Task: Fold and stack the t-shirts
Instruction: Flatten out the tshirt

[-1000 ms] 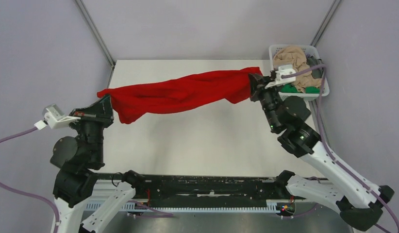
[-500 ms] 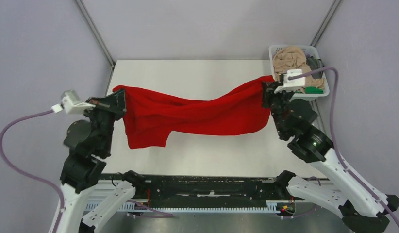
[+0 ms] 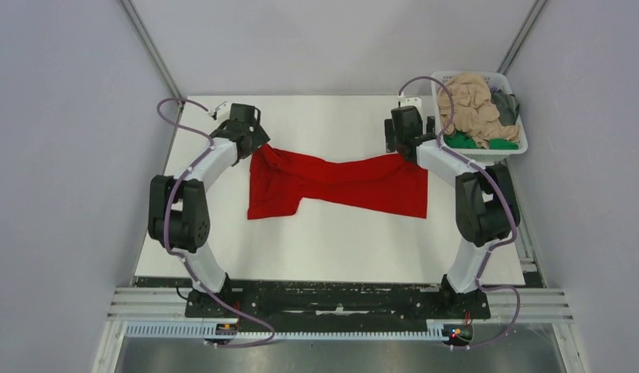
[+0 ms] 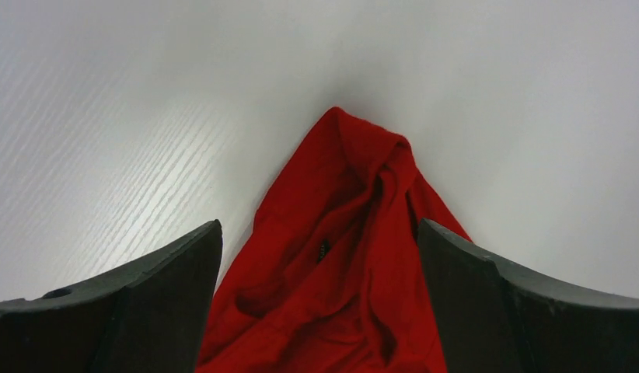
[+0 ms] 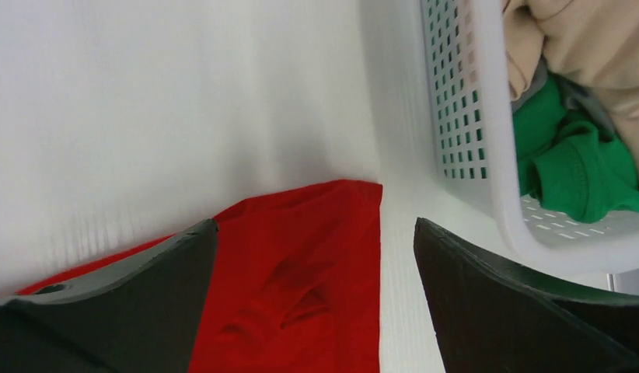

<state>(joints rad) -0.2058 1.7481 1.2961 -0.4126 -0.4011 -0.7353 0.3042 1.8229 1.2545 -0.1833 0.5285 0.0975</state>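
Observation:
The red t-shirt [image 3: 340, 183] lies spread on the white table [image 3: 332, 233], wrinkled, with a bunched corner at its far left. My left gripper [image 3: 254, 144] hovers over that bunched corner [image 4: 340, 256], jaws wide open around it, nothing gripped. My right gripper [image 3: 400, 148] stands open over the shirt's far right corner [image 5: 301, 264], which lies flat between the fingers [image 5: 495, 303]. Peach-beige [image 3: 468, 101], green [image 3: 476, 141] and dark grey [image 3: 507, 105] t-shirts are piled in the basket.
The white slotted basket [image 3: 445, 85] stands at the table's far right corner, close to my right gripper; its wall [image 5: 456, 116] fills the upper right of the right wrist view. Both arms reach far across the table along its side edges.
Both grippers have opened and let go of the red t-shirt. It hung stretched between them before; it now lies on the table. Both arms have come down toward the table.

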